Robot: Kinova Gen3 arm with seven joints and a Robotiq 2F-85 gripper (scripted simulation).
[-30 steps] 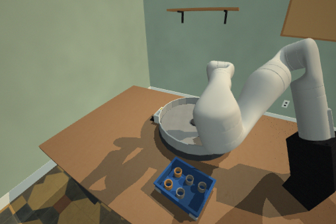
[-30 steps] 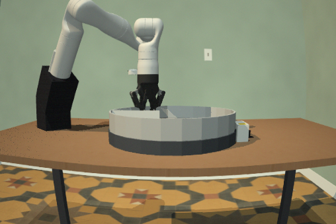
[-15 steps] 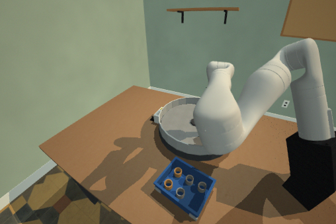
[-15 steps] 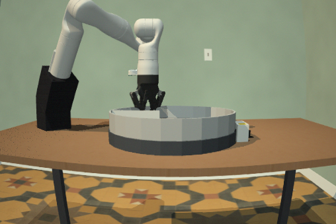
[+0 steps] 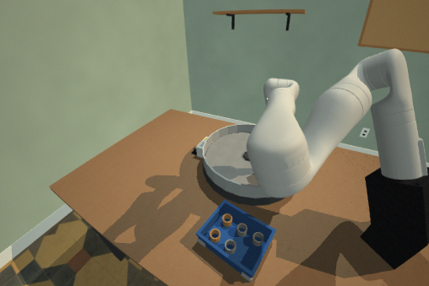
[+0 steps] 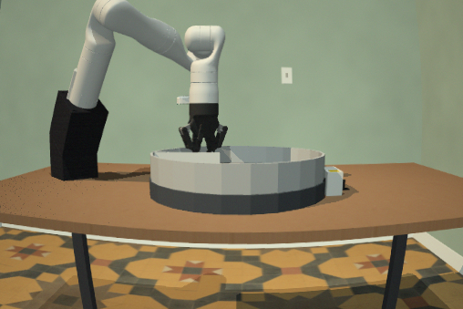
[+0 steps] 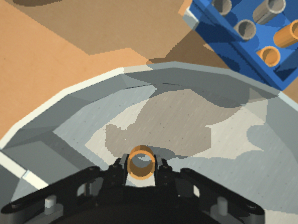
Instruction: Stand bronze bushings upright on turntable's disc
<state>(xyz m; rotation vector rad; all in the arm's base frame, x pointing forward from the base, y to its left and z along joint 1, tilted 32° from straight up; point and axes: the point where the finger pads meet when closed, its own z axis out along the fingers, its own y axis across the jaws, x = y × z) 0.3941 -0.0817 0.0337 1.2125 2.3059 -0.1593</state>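
My gripper (image 6: 205, 149) (image 7: 141, 162) is shut on a bronze bushing (image 7: 141, 149). The bushing's open end faces the wrist camera; the arm hides it in the top view. The fingertips are at about rim height, over the turntable's disc (image 5: 224, 153) (image 7: 227, 167), near the wall. Contact between bushing and disc cannot be told. The dark hub (image 5: 246, 156) is partly behind the arm. The blue crate (image 5: 258, 265) (image 7: 220, 47) holds two bronze bushings, one (image 5: 227, 223) (image 7: 270, 63) farther back and one (image 5: 214, 240) (image 7: 285, 39) nearer the left wall, and three steel bushings, all upright.
The turntable's raised wall (image 5: 219, 183) (image 6: 237, 177) (image 7: 175, 72) circles the disc. A pale partition (image 7: 30, 177) stands inside it, left of the gripper in the wrist view. A small white box (image 5: 203, 148) (image 6: 334, 182) is on the wall's outside. The crate stands beside the turntable on the table (image 5: 127, 166).
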